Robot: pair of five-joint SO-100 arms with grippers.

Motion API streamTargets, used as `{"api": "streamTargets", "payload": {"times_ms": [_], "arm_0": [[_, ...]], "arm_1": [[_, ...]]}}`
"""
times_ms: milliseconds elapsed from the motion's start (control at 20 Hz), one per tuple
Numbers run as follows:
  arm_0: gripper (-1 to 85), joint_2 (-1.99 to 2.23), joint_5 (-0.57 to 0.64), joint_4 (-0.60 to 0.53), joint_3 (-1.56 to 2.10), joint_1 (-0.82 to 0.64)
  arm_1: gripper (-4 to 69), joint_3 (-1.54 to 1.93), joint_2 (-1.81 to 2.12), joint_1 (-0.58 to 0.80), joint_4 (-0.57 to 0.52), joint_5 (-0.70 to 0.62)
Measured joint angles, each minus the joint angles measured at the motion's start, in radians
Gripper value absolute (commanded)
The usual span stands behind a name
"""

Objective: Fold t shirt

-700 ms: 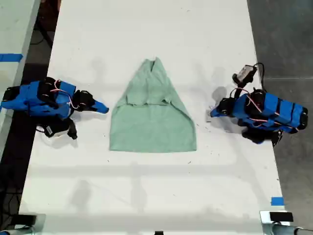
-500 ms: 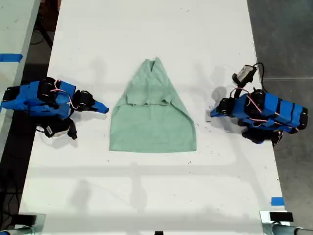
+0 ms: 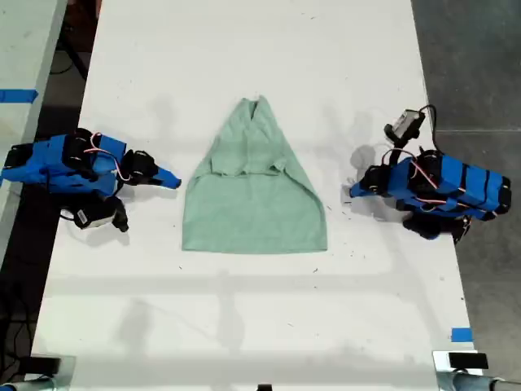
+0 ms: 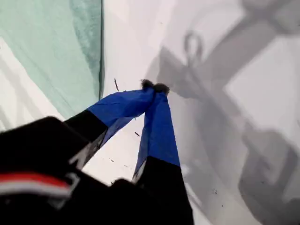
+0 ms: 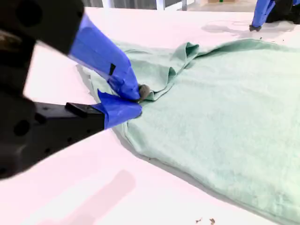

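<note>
The pale mint-green t shirt (image 3: 254,204) lies flat in the middle of the white table, its narrow end toward the top of the exterior view and a sleeve folded in across it. My first gripper (image 3: 354,191) is shut and empty, low over the table at the exterior view's right, a short gap from the t shirt's edge (image 4: 56,51); its tips (image 4: 153,86) meet. My second gripper (image 3: 172,182) is at the exterior view's left, shut and empty, its tips (image 5: 136,101) just short of the t shirt (image 5: 225,108) beside the folded sleeve. The first gripper (image 5: 258,21) shows beyond the cloth.
The white table (image 3: 244,326) ends close behind the arm on the exterior view's right, with dark floor past it. A strip of blue tape (image 3: 461,334) marks the table's lower right in that view. A second table (image 3: 16,95) stands at that view's left.
Both arms have barely shifted. The t shirt lies as before.
</note>
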Motion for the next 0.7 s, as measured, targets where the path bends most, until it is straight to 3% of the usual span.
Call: {"api": "streamTargets", "payload": {"times_ms": [250,300,350,450,700], "arm_0": [[-0.1,0.0,0.0,0.0,0.0,0.0],[-0.1,0.0,0.0,0.0,0.0,0.0],[-0.1,0.0,0.0,0.0,0.0,0.0],[-0.1,0.0,0.0,0.005,0.0,0.0],[-0.1,0.0,0.0,0.005,0.0,0.0]], "arm_1": [[-2.2,-0.244,-0.327,-0.028,-0.018,0.13],[0.6,-0.348,-0.483,-0.063,-0.052,0.135],[10.9,-0.457,-0.657,-0.086,-0.08,0.138],[19.4,-0.655,-0.963,-0.144,-0.115,0.156],[21.3,-0.91,-1.471,-0.25,-0.172,0.209]]}}
